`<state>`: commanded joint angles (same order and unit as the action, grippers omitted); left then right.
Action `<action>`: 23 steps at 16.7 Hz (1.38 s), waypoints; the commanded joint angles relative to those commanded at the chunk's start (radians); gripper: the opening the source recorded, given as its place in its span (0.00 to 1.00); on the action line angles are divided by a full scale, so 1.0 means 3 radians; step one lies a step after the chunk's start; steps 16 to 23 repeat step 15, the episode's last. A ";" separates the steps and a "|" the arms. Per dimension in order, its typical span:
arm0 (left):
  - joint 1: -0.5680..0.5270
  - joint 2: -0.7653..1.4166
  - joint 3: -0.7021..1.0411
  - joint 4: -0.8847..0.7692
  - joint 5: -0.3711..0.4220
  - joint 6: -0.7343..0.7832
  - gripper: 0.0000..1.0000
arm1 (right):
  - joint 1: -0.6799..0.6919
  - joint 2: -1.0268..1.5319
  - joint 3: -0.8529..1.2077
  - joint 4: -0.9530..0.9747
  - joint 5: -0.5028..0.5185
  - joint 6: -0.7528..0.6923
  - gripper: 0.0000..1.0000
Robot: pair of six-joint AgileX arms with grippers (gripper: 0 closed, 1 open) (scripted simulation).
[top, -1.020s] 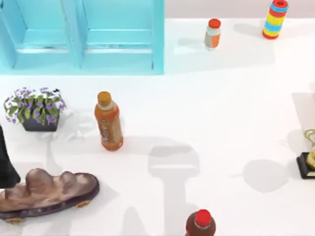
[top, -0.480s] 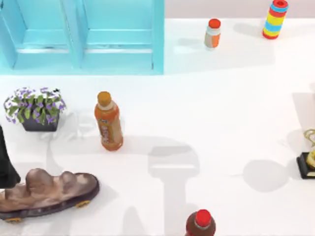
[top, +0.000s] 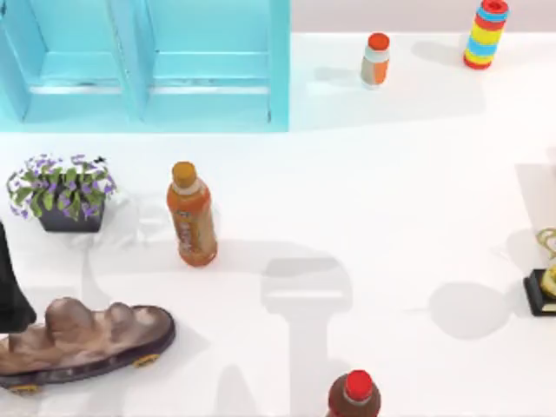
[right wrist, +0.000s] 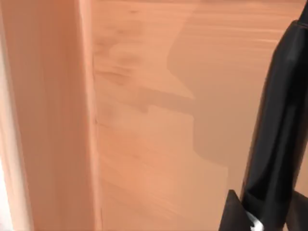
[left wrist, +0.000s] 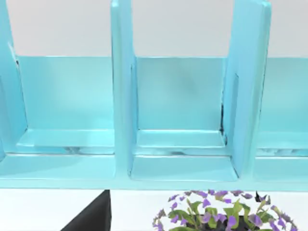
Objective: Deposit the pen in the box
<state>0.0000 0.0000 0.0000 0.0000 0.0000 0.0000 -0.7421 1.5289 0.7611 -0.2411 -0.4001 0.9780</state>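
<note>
In the right wrist view the black pen (right wrist: 281, 120) runs slantwise, close to the camera, over the orange-brown wooden inside of the box (right wrist: 144, 125). My right gripper (right wrist: 255, 216) is shut on the pen, and one dark finger (right wrist: 233, 211) shows beside its lower end. A raised wooden wall (right wrist: 48, 115) of the box runs along one side, and the gripper's shadow falls on the wood. My left arm (top: 9, 287) is parked at the table's left edge as a dark shape.
A blue shelf unit (top: 148, 61) fills the back left. On the white table stand a flower pot (top: 61, 193), an orange bottle (top: 191, 215), a rock ornament (top: 82, 334), a red-capped bottle (top: 354, 395), a small bottle (top: 375, 59), a striped toy (top: 486, 33) and a dark-based object (top: 543, 282).
</note>
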 joint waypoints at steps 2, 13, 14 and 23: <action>0.0000 0.0000 0.0000 0.0000 0.0000 0.0000 1.00 | 0.0000 0.0000 0.0000 0.0000 0.0000 0.0000 0.45; 0.0000 0.0000 0.0000 0.0000 0.0000 0.0000 1.00 | 0.0000 0.0000 0.0000 0.0000 0.0000 0.0000 1.00; 0.0000 0.0000 0.0000 0.0000 0.0000 0.0000 1.00 | 0.0000 0.0000 0.0000 0.0000 0.0000 0.0000 1.00; 0.0000 0.0000 0.0000 0.0000 0.0000 0.0000 1.00 | 0.0000 0.0000 0.0000 0.0000 0.0000 0.0000 1.00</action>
